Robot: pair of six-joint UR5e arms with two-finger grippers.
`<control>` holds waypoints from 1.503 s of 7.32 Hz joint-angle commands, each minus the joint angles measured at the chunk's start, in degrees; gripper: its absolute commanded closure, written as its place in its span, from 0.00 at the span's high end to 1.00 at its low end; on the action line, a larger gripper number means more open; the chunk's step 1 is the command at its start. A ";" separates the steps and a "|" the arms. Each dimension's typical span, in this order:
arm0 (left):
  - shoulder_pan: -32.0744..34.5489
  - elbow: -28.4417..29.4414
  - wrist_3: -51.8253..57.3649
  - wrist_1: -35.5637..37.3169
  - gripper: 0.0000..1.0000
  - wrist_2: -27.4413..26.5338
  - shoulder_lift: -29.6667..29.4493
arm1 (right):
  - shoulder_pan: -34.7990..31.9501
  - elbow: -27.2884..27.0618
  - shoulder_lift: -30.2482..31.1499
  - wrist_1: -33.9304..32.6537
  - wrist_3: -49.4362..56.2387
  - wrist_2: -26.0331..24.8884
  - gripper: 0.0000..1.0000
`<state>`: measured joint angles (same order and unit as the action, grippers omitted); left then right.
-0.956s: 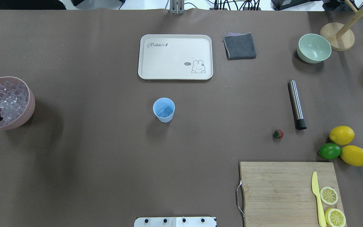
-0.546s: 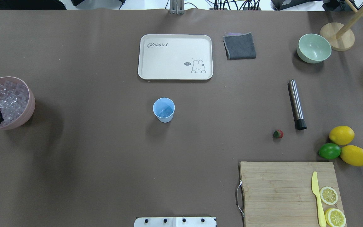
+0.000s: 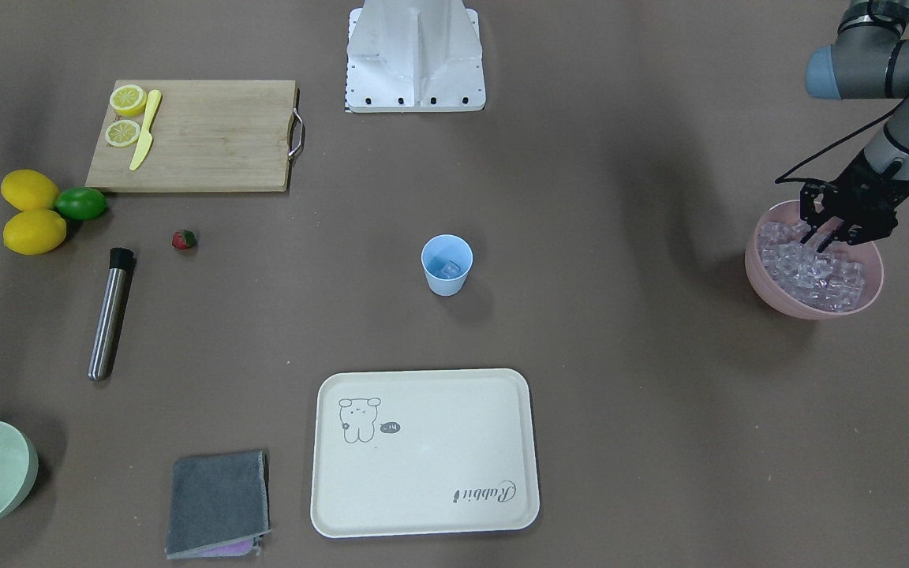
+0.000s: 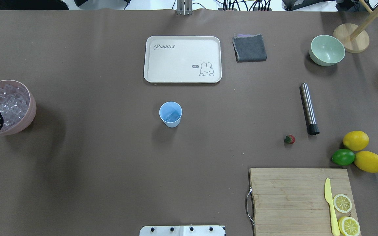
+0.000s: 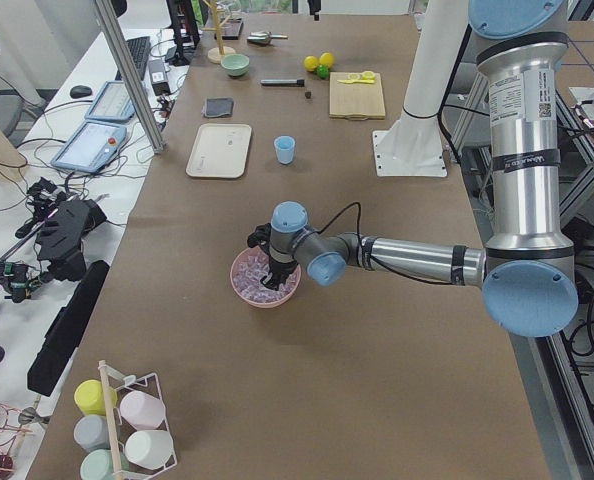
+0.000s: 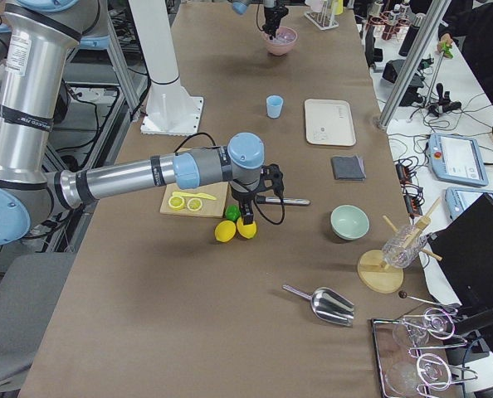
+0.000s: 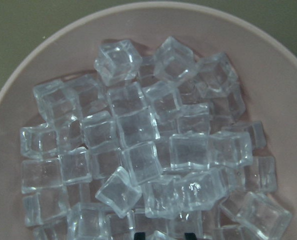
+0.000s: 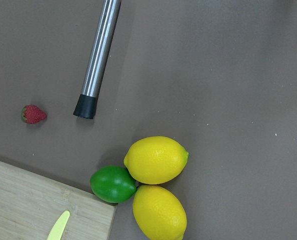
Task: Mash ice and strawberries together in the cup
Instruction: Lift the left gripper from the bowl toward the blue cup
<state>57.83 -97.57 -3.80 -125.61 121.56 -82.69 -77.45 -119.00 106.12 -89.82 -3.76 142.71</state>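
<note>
Front-facing exterior view, right edge of the frame: the left gripper [image 3: 827, 234] hangs low over the pink bowl [image 3: 766, 285], right at the top of the ice [image 3: 813, 272] heaped inside; whether it touches or holds a piece I cannot tell. The left wrist view looks straight down on the clear cubes filling the bowl; at its bottom edge two dark fingertips [image 7: 139, 235] stand apart, with a cube showing in the gap.

The cup [image 3: 447, 282] stands upright on the table [image 3: 620, 237] at the middle of the frame, well apart from the bowl; a little clear ice lies at its bottom.

The strawberry [image 3: 184, 239] lies in the left part of the frame, just below the lower edge of the cutting board [image 3: 202, 142] and near the black end of the steel bar [image 3: 110, 315]; it is well apart from the cup.

The right gripper [image 6: 247, 217] shows large in the exterior right view, hanging above the two lemons [image 8: 156, 160] and the lime [image 8: 112, 184], which touch one another; whether its fingers are apart or together I cannot tell.
</note>
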 commanded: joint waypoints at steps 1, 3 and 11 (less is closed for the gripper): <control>0.62 -1.48 -0.07 0.98 0.00 2.87 0.16 | -0.24 -1.23 1.54 0.00 0.15 1.52 1.00; 1.49 -5.32 0.02 5.00 0.00 3.94 0.33 | -0.24 -1.32 1.72 0.00 0.15 1.52 1.00; -16.82 -9.41 -49.14 17.99 0.00 -1.63 -32.38 | -0.15 -1.06 -0.38 0.00 -0.28 1.44 1.00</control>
<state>47.58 -107.88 -44.44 -111.65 125.60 -107.37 -77.60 -120.15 106.58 -89.82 -3.74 144.17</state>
